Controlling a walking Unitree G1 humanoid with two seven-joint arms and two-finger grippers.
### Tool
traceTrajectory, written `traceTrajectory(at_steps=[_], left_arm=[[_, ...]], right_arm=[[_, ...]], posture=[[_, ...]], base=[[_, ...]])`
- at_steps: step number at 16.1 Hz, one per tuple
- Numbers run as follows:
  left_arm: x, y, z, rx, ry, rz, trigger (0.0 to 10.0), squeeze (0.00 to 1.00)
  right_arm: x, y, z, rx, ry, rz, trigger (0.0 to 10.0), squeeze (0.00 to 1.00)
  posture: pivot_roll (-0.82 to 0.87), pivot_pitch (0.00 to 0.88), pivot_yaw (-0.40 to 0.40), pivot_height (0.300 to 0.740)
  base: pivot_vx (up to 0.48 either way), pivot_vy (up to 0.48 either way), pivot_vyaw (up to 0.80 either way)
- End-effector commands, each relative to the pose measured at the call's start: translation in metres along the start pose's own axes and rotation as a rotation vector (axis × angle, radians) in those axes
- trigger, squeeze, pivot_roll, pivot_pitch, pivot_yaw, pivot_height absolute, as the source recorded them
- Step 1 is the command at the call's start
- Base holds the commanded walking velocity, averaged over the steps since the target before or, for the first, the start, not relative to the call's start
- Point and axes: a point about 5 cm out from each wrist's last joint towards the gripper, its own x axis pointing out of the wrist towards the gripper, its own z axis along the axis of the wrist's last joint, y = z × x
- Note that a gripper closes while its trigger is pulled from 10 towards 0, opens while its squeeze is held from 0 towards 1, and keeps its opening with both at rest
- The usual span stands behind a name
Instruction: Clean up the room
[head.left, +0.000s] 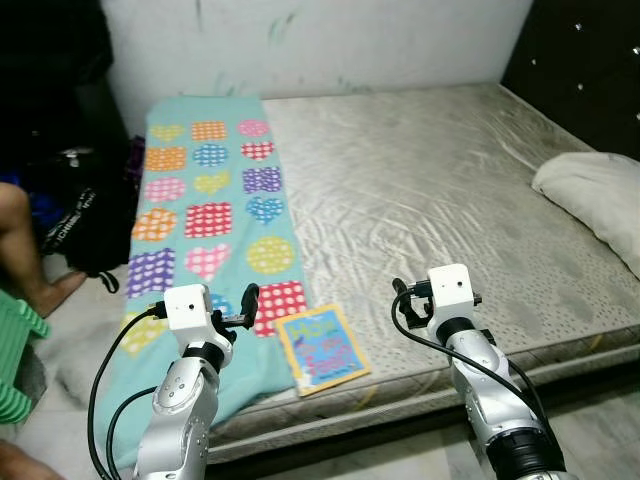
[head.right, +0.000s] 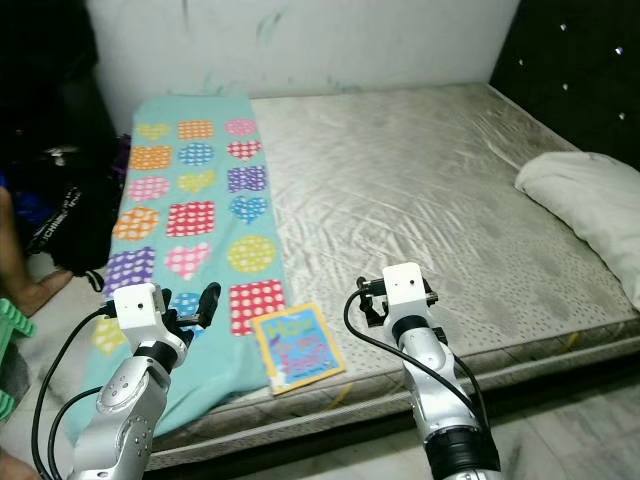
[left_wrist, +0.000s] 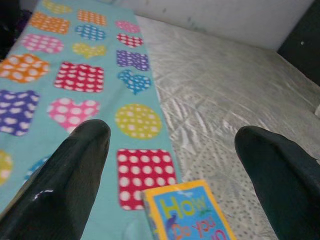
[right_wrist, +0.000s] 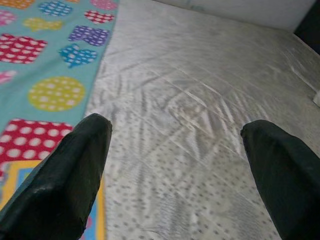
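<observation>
A children's book (head.left: 322, 350) with a yellow border and blue cover lies flat near the foot edge of the bed, half on the teal patchwork blanket (head.left: 205, 215). My left gripper (left_wrist: 175, 132) is open and hovers just above and left of the book, over the blanket. My right gripper (right_wrist: 177, 125) is also open, held over the bare silver mattress (head.left: 420, 190) to the right of the book. In the left wrist view the book (left_wrist: 187, 212) lies between and below the fingers. Neither gripper holds anything.
A white pillow (head.left: 595, 200) lies at the bed's right side beside a dark headboard (head.left: 590, 70). A black bag (head.left: 75, 215) sits on the floor at left, near a person's leg (head.left: 25, 250) and a green plastic item (head.left: 15, 360).
</observation>
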Motion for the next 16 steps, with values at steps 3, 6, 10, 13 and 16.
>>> traceTrajectory(at_steps=[3,6,10,13,16], left_arm=[[-0.0016,0.0047,-0.0009,0.010,0.012,0.021,10.0,0.00],[-0.0018,0.0044,-0.0012,0.011,0.013,0.021,10.0,0.00],[-0.0020,0.0043,-0.0014,0.011,0.015,0.022,10.0,0.00],[-0.0020,0.0046,-0.0016,0.006,0.017,0.026,10.0,0.00],[-0.0018,0.0051,-0.0018,0.004,0.018,0.030,10.0,0.00]], right_arm=[[0.0005,0.0010,0.0016,0.006,-0.005,0.002,10.0,0.00],[0.0005,0.0010,0.0017,0.004,-0.006,0.003,10.0,0.00],[0.0004,0.0008,0.0020,0.000,-0.008,0.002,10.0,0.00],[0.0012,0.0004,0.0009,0.006,0.006,-0.004,10.0,0.00],[0.0015,0.0004,0.0014,0.005,0.003,-0.003,10.0,0.00]], posture=[[-0.10,0.000,-0.015,0.740],[-0.10,0.000,-0.015,0.740],[-0.10,0.000,-0.016,0.740],[-0.10,0.000,-0.016,0.740],[-0.10,0.000,-0.016,0.740]], base=[[0.000,0.199,0.00],[0.000,0.000,0.00],[0.000,0.000,0.00],[0.000,0.000,-0.46],[0.000,0.082,-0.80]])
